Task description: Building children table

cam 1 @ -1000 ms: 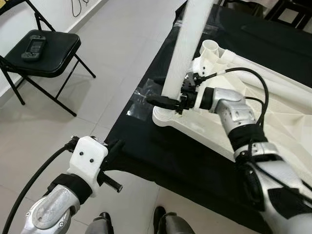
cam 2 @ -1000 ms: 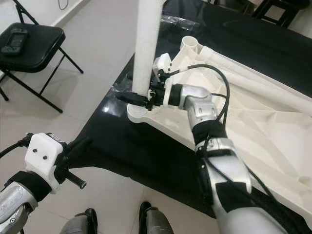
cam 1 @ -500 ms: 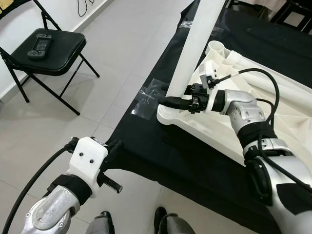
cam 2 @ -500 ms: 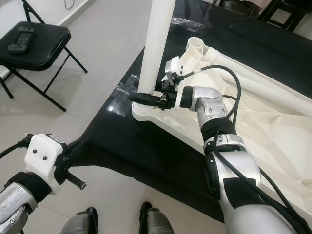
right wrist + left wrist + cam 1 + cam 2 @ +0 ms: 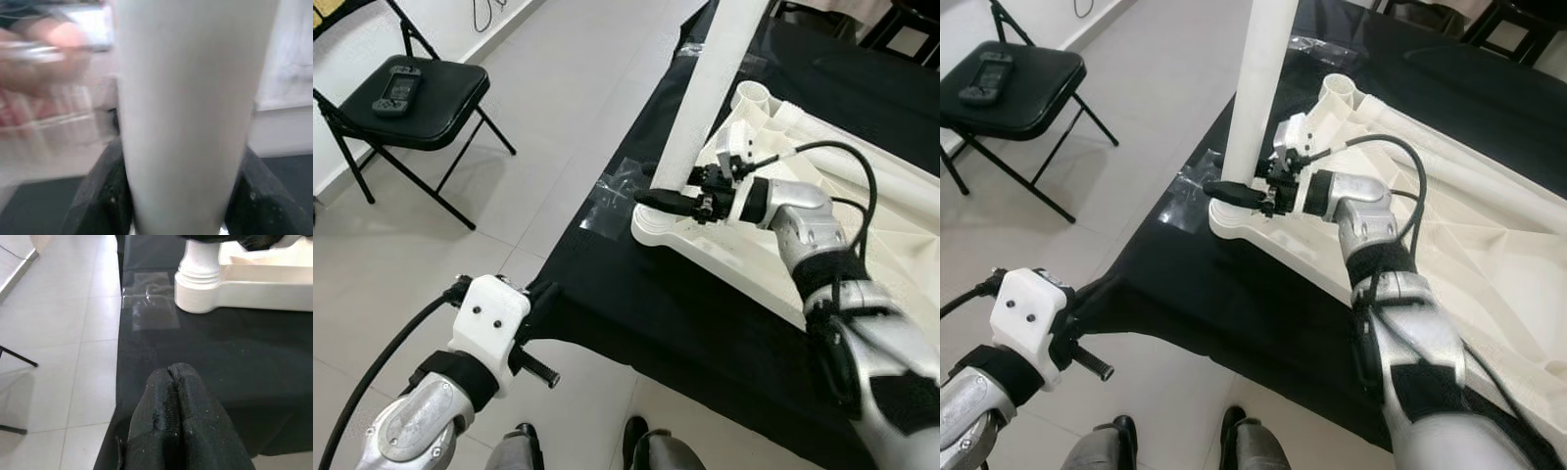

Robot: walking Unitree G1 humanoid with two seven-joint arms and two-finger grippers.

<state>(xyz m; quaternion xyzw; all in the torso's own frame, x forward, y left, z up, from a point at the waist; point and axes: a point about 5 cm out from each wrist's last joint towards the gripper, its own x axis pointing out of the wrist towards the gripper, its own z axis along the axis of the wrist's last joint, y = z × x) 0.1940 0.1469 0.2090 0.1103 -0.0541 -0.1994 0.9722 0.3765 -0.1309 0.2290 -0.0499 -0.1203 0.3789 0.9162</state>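
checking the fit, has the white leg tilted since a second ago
Yes. The white leg, gripped by the right pincer, now leans further over the upturned tabletop while its foot stays in the corner socket.

Bright, even daylight and sharp head views; the right wrist view is blurred and washed out.

The left gripper (image 5: 174, 374) shows two black fingers pressed together, over a black cloth-covered surface (image 5: 254, 367) near its edge. Farther along that edge, a white round plastic leg socket (image 5: 200, 276) at the corner of a cream plastic tabletop (image 5: 264, 284) rests on the cloth, beside a clear plastic sheet (image 5: 151, 303). Pale tiled floor (image 5: 58, 342) lies past the edge.
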